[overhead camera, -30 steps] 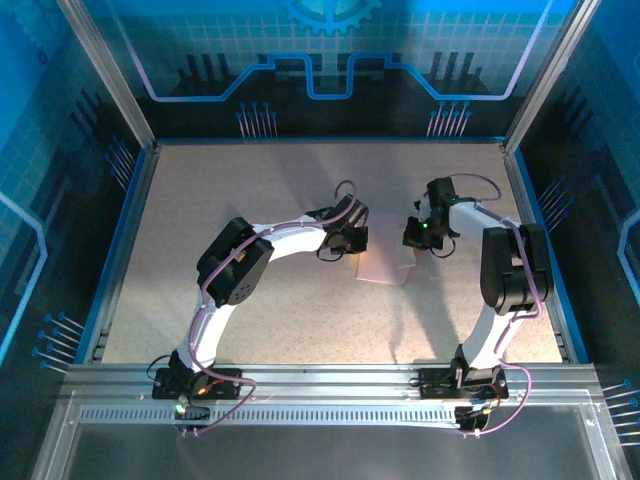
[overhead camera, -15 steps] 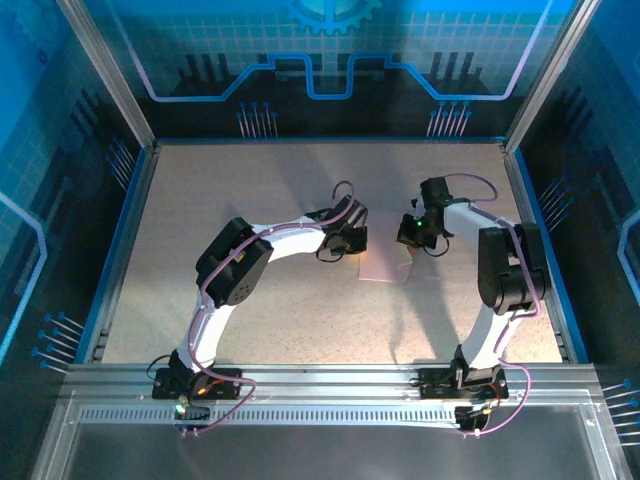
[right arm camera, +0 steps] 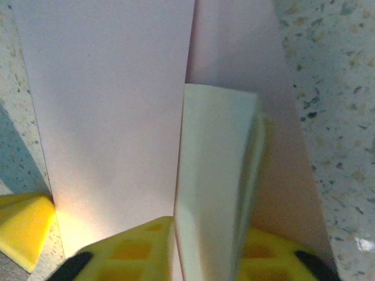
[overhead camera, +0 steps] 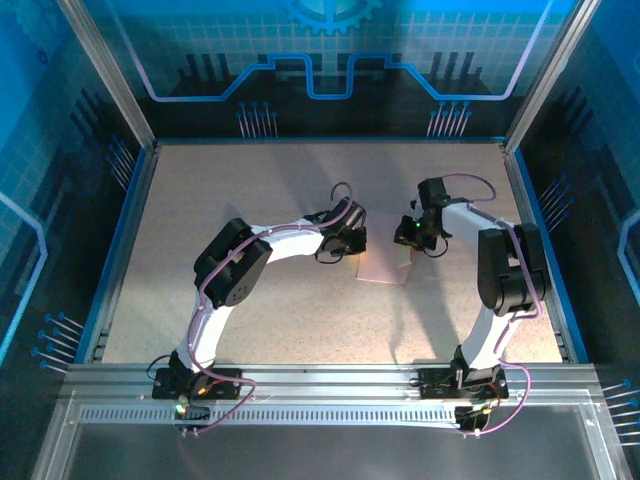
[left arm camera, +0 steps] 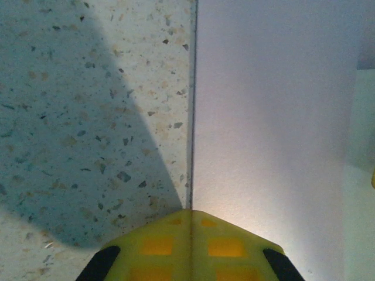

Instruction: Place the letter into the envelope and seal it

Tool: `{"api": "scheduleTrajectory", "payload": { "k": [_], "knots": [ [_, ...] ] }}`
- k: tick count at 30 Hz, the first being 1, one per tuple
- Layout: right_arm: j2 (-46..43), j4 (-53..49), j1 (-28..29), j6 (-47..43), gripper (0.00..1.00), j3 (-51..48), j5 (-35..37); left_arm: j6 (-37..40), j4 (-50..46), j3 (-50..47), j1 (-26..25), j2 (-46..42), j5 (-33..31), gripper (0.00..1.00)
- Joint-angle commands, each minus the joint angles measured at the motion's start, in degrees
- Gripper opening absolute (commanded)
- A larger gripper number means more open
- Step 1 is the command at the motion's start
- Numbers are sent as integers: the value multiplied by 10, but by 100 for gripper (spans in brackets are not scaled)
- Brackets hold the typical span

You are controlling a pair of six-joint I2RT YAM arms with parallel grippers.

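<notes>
— The left gripper (left arm camera: 190,219)?
— Closed, tips pressing the envelope (right arm camera: 111,111) edge. The right gripper (right arm camera: 208,234) straddles the letter (right arm camera: 214,164); grip unclear.
— Surroundings?
— Blue walls (overhead camera: 330,50), speckled table (overhead camera: 250,190), envelope mid-table, letter over it.
— Changed?
— The right gripper edged left.

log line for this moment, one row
stage: letter insertion | left end effector: shut, tip at envelope edge | right end effector: folded letter between fingers, grip unclear | seal: not done

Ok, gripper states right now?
Left gripper: closed, fingers at the envelope edge.
Right gripper: astride the letter; grip cannot be told.
</notes>
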Motion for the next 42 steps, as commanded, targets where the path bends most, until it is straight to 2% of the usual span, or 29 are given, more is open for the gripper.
{"api": "scheduleTrajectory", "payload": {
  "k": [1, 11, 20, 26, 37, 42],
  "knots": [
    [-28, -27, 4, -4, 28, 2, 12, -8, -39, -24, -24, -5, 33, 0],
    [-52, -36, -10, 6, 30, -24, 6, -22, -29, -33, -24, -7, 37, 0],
    [-65, -46, -22, 8, 45, -38, 23, -24, -28, -33, -24, -8, 39, 0],
    [-71, -49, -23, 9, 46, -36, 30, -18, -23, -32, -24, -16, 40, 0],
    [-15, -29, 3, -6, 35, 9, -14, 0, -20, -22, -24, -40, 50, 0],
    [11, -24, 15, -2, 25, 27, -19, 2, -20, -28, -24, -36, 48, 0]
  ]
}}
